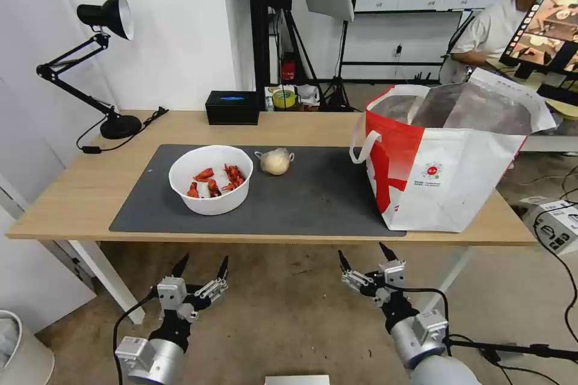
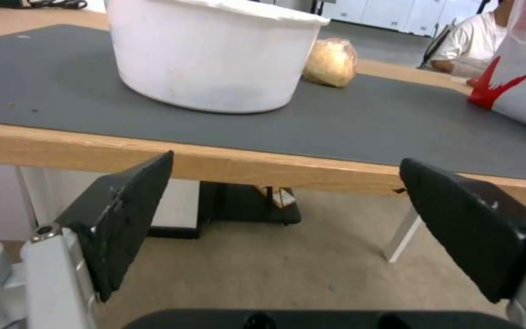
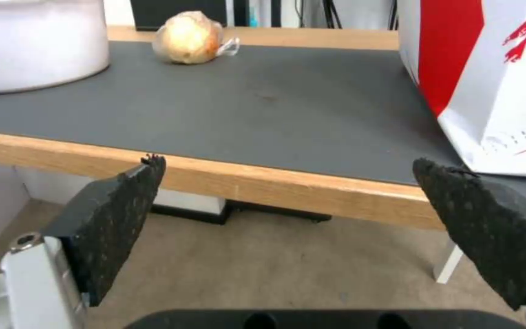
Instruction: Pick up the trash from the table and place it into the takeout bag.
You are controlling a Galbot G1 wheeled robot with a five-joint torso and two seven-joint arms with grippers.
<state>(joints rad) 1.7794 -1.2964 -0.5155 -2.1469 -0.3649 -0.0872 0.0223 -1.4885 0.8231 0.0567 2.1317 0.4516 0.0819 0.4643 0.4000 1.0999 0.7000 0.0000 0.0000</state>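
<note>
Reach not yet begun.
Left gripper (image 1: pixel 201 266) and right gripper (image 1: pixel 363 258) hang spread below the table's (image 1: pixel 84 192) front edge (holding nothing); the bowl (image 1: pixel 211 178) probably needs lifting toward the bag (image 1: pixel 445 174).

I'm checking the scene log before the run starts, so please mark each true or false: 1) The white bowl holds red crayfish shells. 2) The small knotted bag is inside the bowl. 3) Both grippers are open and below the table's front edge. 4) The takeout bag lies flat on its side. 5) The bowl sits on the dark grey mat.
1) True: the white bowl holds red crayfish shells.
2) False: the small knotted bag lies on the dark grey mat, beside the bowl.
3) True: the left gripper and right gripper are open, holding nothing, below the table edge.
4) False: the takeout bag stands upright, mouth open.
5) True.
</note>
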